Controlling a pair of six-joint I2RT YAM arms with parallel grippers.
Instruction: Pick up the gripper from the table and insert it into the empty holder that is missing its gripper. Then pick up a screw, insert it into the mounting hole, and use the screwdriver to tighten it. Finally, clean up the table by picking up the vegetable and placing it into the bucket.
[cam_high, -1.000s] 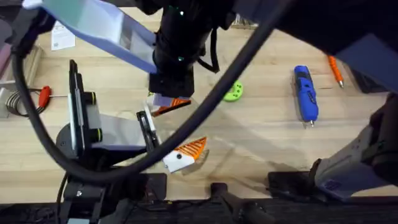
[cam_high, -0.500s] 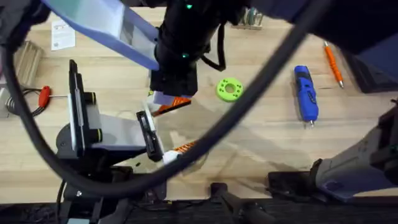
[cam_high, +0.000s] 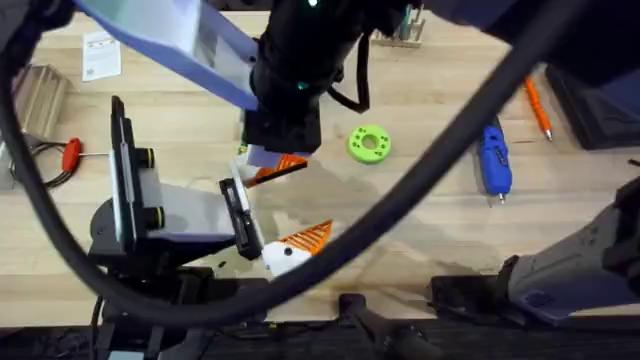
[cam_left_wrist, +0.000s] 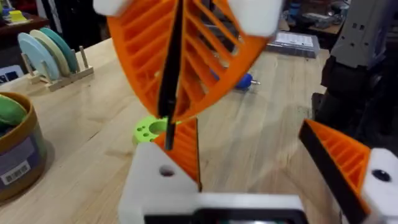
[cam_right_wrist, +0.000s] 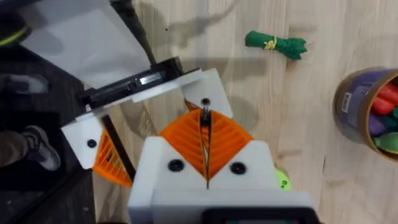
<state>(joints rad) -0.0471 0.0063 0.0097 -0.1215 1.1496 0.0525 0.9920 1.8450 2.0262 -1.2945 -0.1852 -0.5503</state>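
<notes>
The grey-and-black arm with yellow rings (cam_high: 140, 190) lies at the lower left. It ends in my left gripper (cam_high: 296, 205), open wide. One side is the white holder (cam_left_wrist: 149, 186), with the orange gripper (cam_left_wrist: 186, 148) seated in it. My right gripper (cam_right_wrist: 204, 114) hangs just above the holder (cam_right_wrist: 208, 84), shut on a thin black screw (cam_left_wrist: 165, 132). The screw's tip stands over the mounting hole (cam_left_wrist: 166, 169). The blue screwdriver (cam_high: 493, 160) lies at the right. The green vegetable (cam_right_wrist: 277, 45) lies on the wood near the orange-brown bucket (cam_right_wrist: 357, 112), which holds toys.
A green disc (cam_high: 368, 143) lies just right of the grippers. A slim orange tool (cam_high: 540, 112) lies at the far right and a red-handled screwdriver (cam_high: 71, 153) at the far left. A rack of plates (cam_left_wrist: 50, 56) stands at the back. The right arm and its cable cross high over the table.
The right arm's blurred cable has swung across the view. The right gripper stays above the holder, shifted only slightly. Nothing lying on the table has moved.
</notes>
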